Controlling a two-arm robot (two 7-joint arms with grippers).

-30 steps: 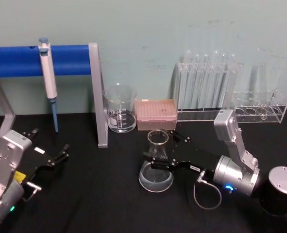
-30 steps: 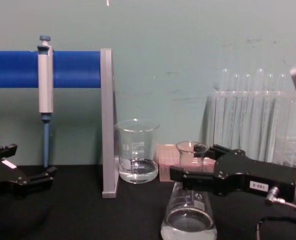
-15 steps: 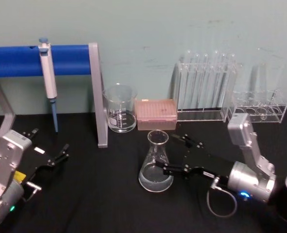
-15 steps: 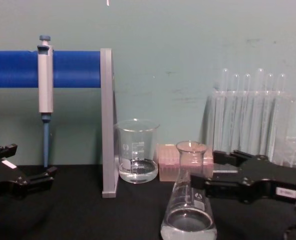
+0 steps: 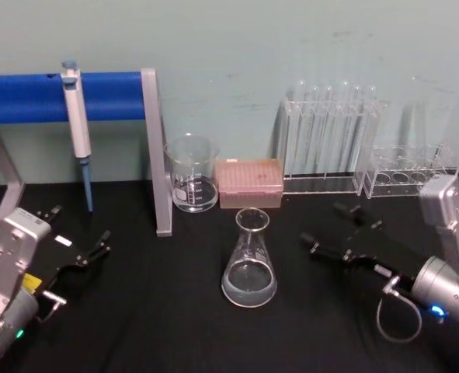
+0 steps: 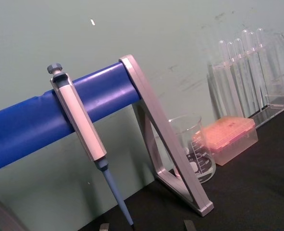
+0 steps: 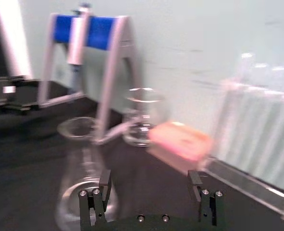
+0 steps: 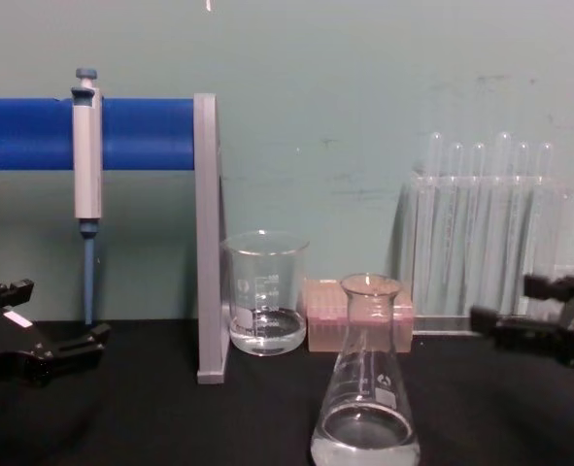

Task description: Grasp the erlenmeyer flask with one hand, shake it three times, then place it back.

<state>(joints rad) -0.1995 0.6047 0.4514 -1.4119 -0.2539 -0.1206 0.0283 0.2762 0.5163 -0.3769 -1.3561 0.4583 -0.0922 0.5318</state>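
A black table ran under a pale green wall, and on its left stood a stand with a grey upright and a blue bar, a pipette hanging from the bar. Against the wall on the right stood a clear rack of test tubes, with a lower rack beside it.

The right arm lay low over the table's right side. Its gripper, the hand, was spread wide, its two fingers well apart and closed on nothing; it sat to the right of the flask and clear of it. In the right wrist view the fingertips stood wide with the flask ahead and off to one side, outside the gap.

The left arm rested parked at the table's left edge, its gripper open and empty.

The flask stood upright on the table near its middle, in front of the beaker and the box, touching neither gripper. A little clear liquid lay in its wide base.

The beaker stood just right of the stand's upright, near the wall, also with some liquid. Just beside it on the right sat a pink tip box
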